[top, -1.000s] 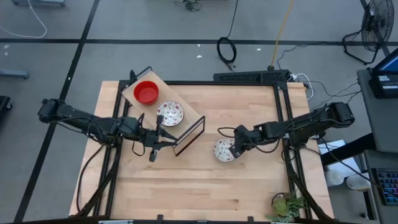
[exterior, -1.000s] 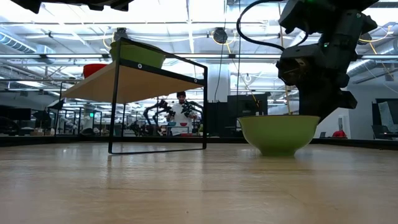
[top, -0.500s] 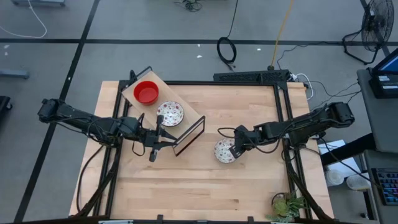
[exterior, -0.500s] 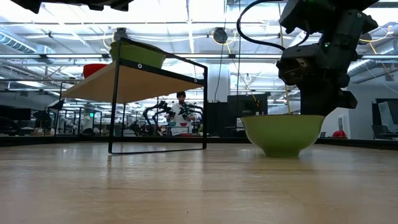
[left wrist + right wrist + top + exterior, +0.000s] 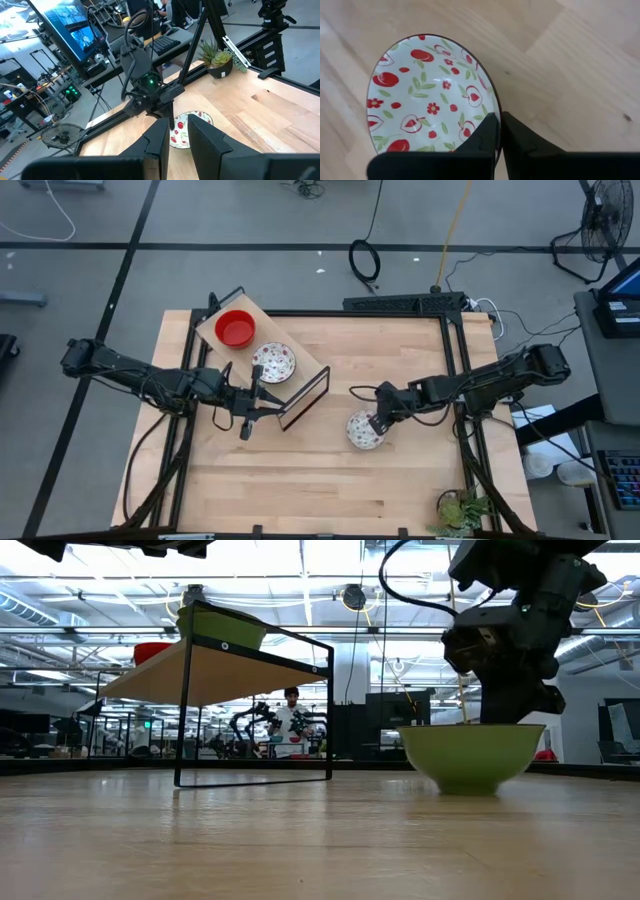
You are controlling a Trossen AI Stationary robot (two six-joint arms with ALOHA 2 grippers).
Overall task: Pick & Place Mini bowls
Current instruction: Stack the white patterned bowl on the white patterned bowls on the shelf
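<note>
right claw (image 5: 497, 131): fingers nearly shut, pinching the rim of a floral mini bowl (image 5: 427, 97) — one finger inside the rim, one outside.
floral mini bowl: white inside with red fruit and flower print, green outside in low view (image 5: 472, 753); on the desk (image 5: 400, 480) just right of its middle, about midway front to back (image 5: 362, 431); low view shows its base at the desk surface.
left claw (image 5: 262, 402): over the left half of the desk, just beside the small raised shelf (image 5: 300, 395); fingers close together with a narrow gap, gripping nothing.
shelf contents: red mini bowl (image 5: 236, 329) at its far-left end, second floral mini bowl (image 5: 273, 363) next to it, apart.
background: person (image 5: 291, 728) far off beyond the desk.
</note>
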